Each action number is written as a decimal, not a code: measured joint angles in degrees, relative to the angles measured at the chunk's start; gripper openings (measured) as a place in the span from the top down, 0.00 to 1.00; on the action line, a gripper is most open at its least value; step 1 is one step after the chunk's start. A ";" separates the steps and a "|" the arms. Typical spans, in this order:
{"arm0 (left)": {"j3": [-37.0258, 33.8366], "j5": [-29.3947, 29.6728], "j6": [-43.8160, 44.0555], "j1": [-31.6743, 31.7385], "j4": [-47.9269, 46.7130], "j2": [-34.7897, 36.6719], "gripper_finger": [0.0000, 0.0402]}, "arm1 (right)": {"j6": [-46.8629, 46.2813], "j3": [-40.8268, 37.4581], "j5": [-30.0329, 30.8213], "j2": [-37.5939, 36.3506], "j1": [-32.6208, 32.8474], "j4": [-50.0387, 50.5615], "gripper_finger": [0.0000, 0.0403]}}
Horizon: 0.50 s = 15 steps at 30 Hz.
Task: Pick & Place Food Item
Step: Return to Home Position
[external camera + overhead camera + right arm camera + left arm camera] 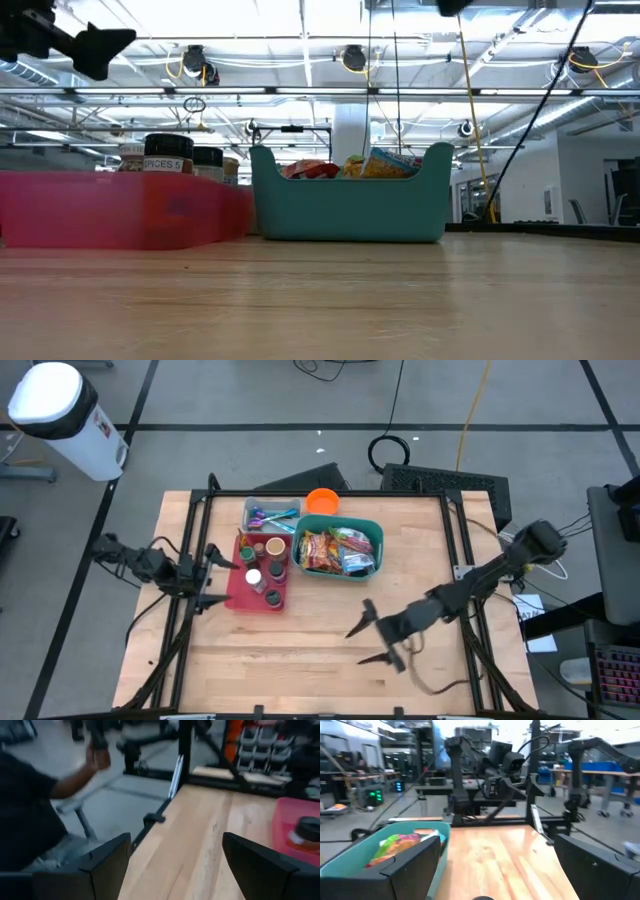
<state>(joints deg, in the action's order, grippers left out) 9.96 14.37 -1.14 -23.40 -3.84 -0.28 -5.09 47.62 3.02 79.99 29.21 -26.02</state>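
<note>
From overhead only: orange bowl (322, 501) and clear tray (270, 515) behind the bins, both hidden from the low view. Right wrist view alone: a person (25, 815) beside the surface's edge, hand (97, 757) raised.
Surface (300, 675): pale wood; grey floor around it, white can (55, 405) nearby.
Red bin (238, 590): upright spice bottles (274, 547); just beside it, teal bin (381, 545) with packets (330, 550).
Left jaws: wide open, empty, just beside the red bin.
Right jaws: wide open, empty, over bare wood, well apart from both bins.
</note>
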 joint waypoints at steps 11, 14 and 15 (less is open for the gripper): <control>-5.77 -6.18 1.70 4.20 1.42 -0.05 0.01 | 1.36 -21.76 1.65 -25.93 -0.73 -5.58 0.24; -7.15 -6.45 2.38 5.27 2.23 -0.08 0.01 | 1.33 -27.55 1.65 -31.53 -1.50 -6.13 0.24; -7.24 -6.40 2.63 5.63 2.34 -0.08 0.01 | 1.01 -29.66 1.65 -32.91 -1.85 -7.18 0.24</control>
<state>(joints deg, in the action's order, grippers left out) 2.72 7.97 1.49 -17.77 -1.50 -0.36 -4.08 17.96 4.67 47.08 27.36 -33.19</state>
